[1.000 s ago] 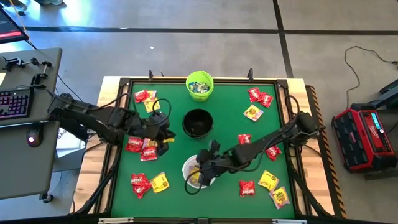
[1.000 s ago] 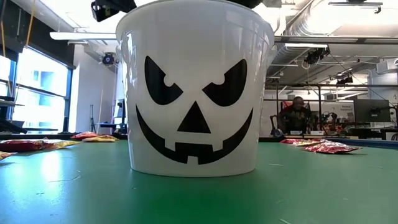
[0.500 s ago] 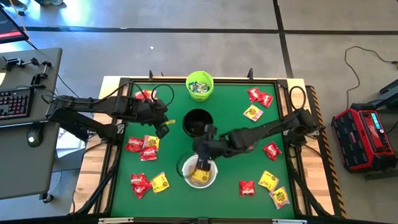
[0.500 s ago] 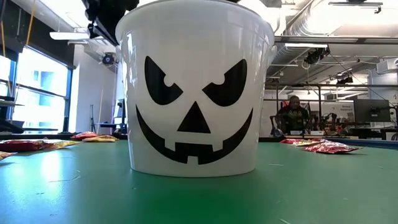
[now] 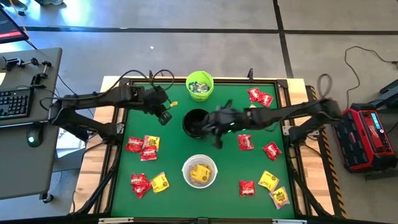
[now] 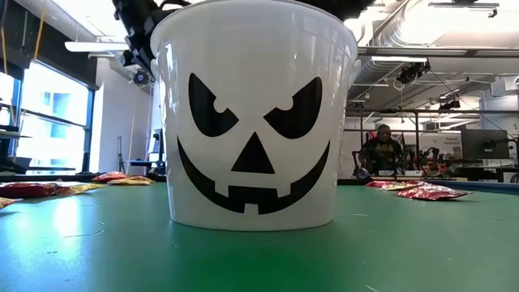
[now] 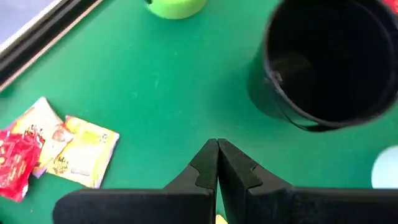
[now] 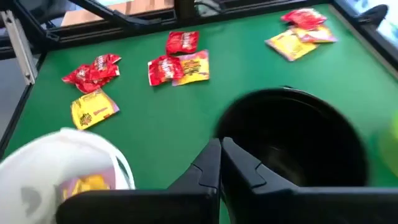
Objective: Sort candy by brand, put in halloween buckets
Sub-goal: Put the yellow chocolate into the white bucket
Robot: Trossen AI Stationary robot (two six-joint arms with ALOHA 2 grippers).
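Three halloween buckets stand in a row down the table's middle: lime green (image 5: pixel 199 85) far, black (image 5: pixel 196 122) in the middle, white (image 5: pixel 199 171) near, with yellow candy (image 5: pixel 200 174) inside. My left gripper (image 5: pixel 165 113) hovers left of the black bucket, shut. My right gripper (image 5: pixel 210 127) reaches in from the right at the black bucket's right rim; its fingers are shut with nothing between them (image 8: pixel 220 146). In the low view the white bucket (image 6: pixel 251 113) fills the picture. My left gripper's shut fingers slant down. Only a sliver of yellow (image 7: pixel 219 219) shows behind the fingertips in the wrist view, so whether they hold anything, and by which part, cannot be told.
Red and yellow packets lie loose on the green mat: at the left (image 5: pixel 142 146), near left (image 5: pixel 148 182), far right (image 5: pixel 260 96), right (image 5: pixel 245 142) and near right (image 5: pixel 273 186). The green bucket holds pale packets. A raised dark frame (image 5: pixel 118 124) rims the table.
My right gripper has drawn back from over the white bucket, up and toward the far edge, to the black bucket's right side; a yellow packet now lies in the white bucket. My left gripper has moved from beside the left candy pile toward the far edge.
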